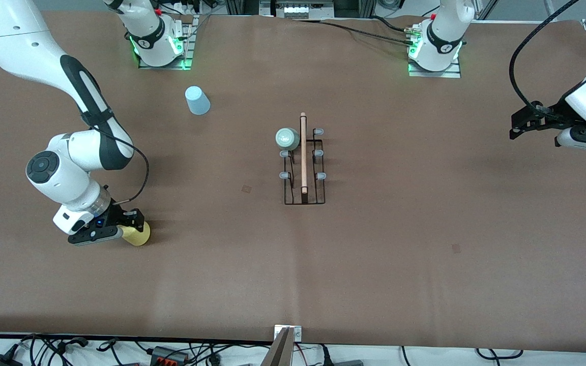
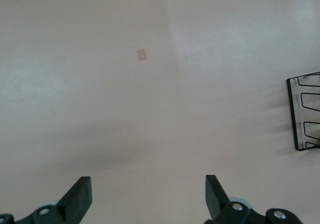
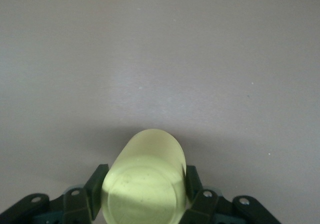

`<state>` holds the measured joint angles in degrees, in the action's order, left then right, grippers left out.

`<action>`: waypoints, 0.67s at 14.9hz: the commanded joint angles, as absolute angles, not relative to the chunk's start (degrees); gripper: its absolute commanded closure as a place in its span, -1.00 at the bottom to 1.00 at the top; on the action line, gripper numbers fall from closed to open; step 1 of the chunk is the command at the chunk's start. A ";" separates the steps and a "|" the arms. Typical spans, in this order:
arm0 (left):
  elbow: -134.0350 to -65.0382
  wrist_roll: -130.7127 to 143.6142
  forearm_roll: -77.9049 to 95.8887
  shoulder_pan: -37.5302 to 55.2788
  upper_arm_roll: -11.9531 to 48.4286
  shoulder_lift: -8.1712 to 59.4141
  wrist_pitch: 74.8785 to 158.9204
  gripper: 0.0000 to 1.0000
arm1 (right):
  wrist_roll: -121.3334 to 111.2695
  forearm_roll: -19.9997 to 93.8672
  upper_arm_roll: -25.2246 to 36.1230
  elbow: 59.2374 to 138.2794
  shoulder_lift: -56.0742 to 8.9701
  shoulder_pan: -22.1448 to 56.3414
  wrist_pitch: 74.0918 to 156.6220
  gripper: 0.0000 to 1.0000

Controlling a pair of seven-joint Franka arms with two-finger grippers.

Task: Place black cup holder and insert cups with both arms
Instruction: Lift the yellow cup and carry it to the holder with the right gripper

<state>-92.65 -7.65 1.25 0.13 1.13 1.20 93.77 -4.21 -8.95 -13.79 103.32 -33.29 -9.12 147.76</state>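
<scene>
Brown desk: right end effector clamped on yellow cup (grip clearest in wrist view); left end effector apart, waiting.

Even overhead light, front view sharp. Soft faint shadows on the table under the arms and beside the holder. Green glow at both bases. Left wrist view washed out, pale. Yellow cup close up, soft, slightly overexposed.

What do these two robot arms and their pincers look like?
Both arms are white, rounded and jointed, with black bands and thin black cables; green lights glow at their bases. The right pincer and left pincer are black, each with two short fingers.
</scene>
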 commanded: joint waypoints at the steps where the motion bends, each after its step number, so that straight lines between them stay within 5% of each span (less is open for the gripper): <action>1: -91.14 -8.70 0.88 0.09 1.41 1.58 92.55 -1.00 | 3.73 -8.79 -13.45 103.89 -26.38 -3.79 138.72 1.00; 10: -91.06 -8.53 0.88 0.09 1.41 1.58 92.55 -1.00 | 51.64 -8.61 -18.36 103.36 -20.31 14.05 132.63 1.00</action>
<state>-92.61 -7.65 1.25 0.18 1.25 1.20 93.77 44.40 -8.82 -17.70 102.79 -22.32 12.07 133.13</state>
